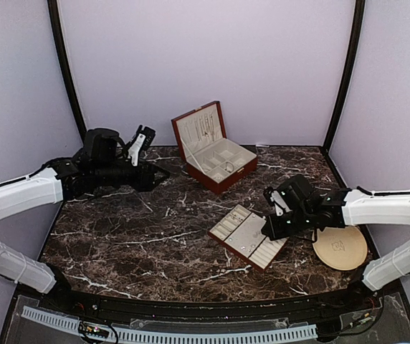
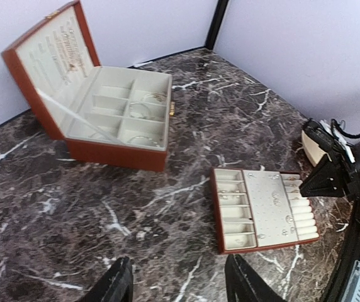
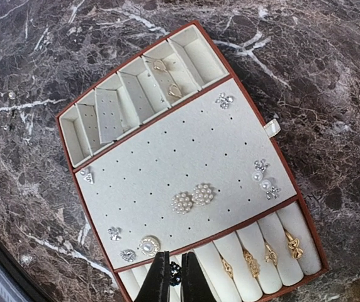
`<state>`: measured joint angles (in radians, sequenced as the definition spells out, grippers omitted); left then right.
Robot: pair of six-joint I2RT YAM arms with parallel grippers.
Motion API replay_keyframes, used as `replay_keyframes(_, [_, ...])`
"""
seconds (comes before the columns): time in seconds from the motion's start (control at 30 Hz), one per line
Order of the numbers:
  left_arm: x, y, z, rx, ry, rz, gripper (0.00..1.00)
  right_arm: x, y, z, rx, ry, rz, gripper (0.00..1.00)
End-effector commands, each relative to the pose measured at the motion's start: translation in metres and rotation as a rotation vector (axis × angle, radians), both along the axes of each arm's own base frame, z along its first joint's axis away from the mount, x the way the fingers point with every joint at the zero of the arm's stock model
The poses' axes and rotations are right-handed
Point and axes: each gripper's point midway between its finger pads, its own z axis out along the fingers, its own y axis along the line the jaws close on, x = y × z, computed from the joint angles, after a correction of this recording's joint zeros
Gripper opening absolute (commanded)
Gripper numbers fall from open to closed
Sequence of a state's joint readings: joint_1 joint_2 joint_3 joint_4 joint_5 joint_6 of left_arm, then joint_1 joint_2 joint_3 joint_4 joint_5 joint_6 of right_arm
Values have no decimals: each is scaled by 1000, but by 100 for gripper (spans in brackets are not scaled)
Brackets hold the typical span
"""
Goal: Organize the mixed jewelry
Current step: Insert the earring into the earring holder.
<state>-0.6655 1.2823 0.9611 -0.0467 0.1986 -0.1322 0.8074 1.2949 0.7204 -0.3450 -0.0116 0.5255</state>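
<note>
Entry: my right tool [image 3: 174, 264] clamps a small dark piece [image 3: 175, 275] just above the tray [image 3: 167, 145] edge, likely for seating. My left tool [image 2: 179, 263] is spread, empty and well apart from the tray.

Dark marble table [image 1: 140, 236], open wooden box [image 1: 228, 178], flat lined tray [image 1: 242, 231], round beige plate [image 1: 353, 259]

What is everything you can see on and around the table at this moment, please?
Table: one, dark marble, under everything.
Jewelry box: one, red-brown with cream lining, open, back centre.
Jewelry tray: one, red-brown, cream-lined, front right.
Plate: one, beige, right of tray.
Pearl cluster earrings: two, white, mid-tray.
Gold rings: four, tray's ring rolls.
Left pincer: one, black, open, left of box.
Right pincer: one, black, over tray, shut on dark piece.
</note>
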Motion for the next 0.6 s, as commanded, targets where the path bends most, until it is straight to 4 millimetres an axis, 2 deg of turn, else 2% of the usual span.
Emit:
replay_keyframes(0.0, [0,29,14,59,-14,4,52,-1,-1,-11,-61,-16,6,6])
replay_keyframes(0.23, [13,48,13,111,-69,54,53,-1,0,-25,-182,-26,10,6])
replay_keyframes(0.57, [11,50,-1,111,-44,48,53,1,9,-25,-224,-40,19,7])
